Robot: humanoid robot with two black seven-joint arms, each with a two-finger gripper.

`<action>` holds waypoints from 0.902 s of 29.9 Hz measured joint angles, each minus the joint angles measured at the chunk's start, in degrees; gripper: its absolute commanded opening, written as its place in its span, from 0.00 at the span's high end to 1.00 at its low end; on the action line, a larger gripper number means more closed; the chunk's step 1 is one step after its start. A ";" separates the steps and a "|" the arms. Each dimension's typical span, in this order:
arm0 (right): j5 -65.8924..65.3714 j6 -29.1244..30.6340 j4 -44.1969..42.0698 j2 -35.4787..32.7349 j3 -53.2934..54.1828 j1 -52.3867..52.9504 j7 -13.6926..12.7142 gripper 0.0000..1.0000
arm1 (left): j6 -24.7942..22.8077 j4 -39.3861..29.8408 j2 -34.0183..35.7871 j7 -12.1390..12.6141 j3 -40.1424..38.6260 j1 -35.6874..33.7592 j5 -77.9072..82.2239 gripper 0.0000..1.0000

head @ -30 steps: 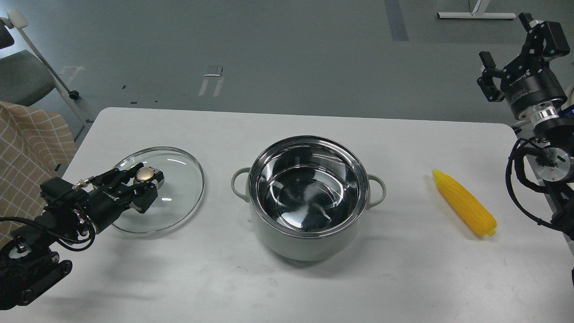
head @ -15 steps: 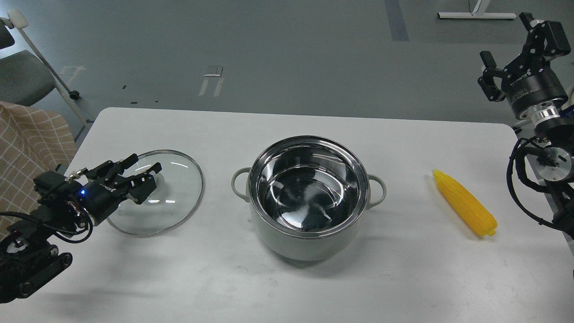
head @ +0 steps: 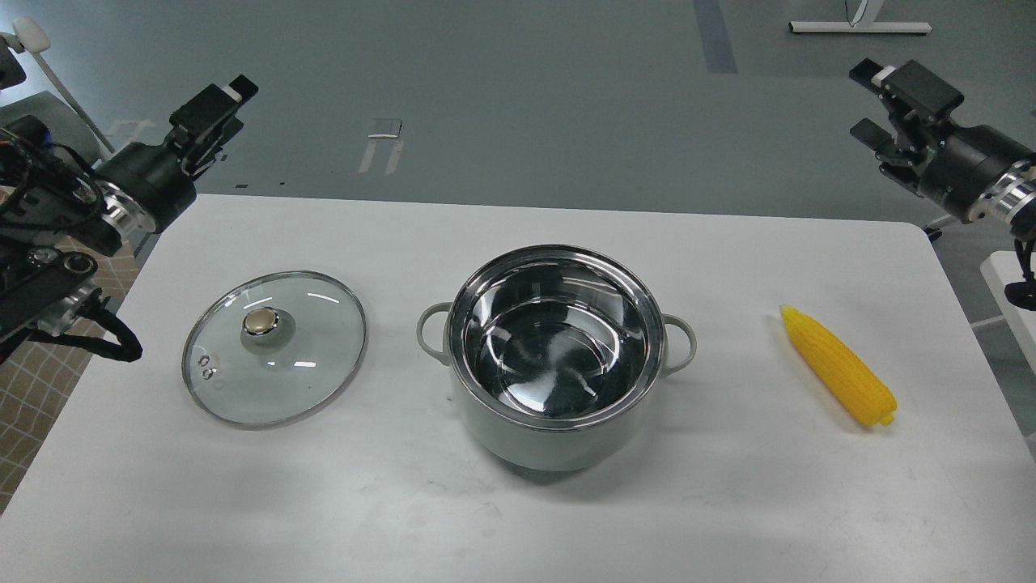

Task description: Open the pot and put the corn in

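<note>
The pale grey-green pot (head: 557, 356) stands uncovered at the middle of the white table (head: 518, 518), and its shiny steel inside is empty. The yellow corn (head: 838, 366) lies on the table to the right of the pot, well apart from it. The glass lid (head: 275, 346) with its gold knob (head: 260, 321) lies flat on the table left of the pot. My left gripper (head: 231, 109) is open and empty, raised high above the table's far left corner. My right gripper (head: 864, 101) is open and empty, raised beyond the far right corner, far from the corn.
A checked cloth (head: 32, 389) hangs off the table's left edge. A chair (head: 24, 48) stands on the grey floor at the far left. The table's right edge runs close to the corn.
My left gripper has let go of the lid's knob and risen up and back to the far left. The lid stays flat on the table. My right gripper has swung slightly and tilted.
</note>
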 measured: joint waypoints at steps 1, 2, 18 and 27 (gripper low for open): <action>-4.16 -0.37 1.64 -1.24 -0.90 -0.10 0.00 0.00 | -1.61 -0.04 -0.14 0.00 -0.06 -0.67 -1.96 0.10; -8.36 -0.75 3.19 -2.51 -1.92 -0.25 0.00 0.00 | -3.14 -0.08 -0.31 0.00 -0.13 -1.23 -3.70 0.09; -40.95 -4.38 10.05 -10.87 -15.22 -3.94 0.00 0.00 | -11.34 0.03 -5.28 -0.01 -4.24 -2.08 -9.98 0.03; -45.17 -4.91 8.24 -8.40 -15.60 -7.57 0.00 0.13 | -11.33 -0.07 -5.42 -0.01 -4.30 -1.94 -9.92 0.03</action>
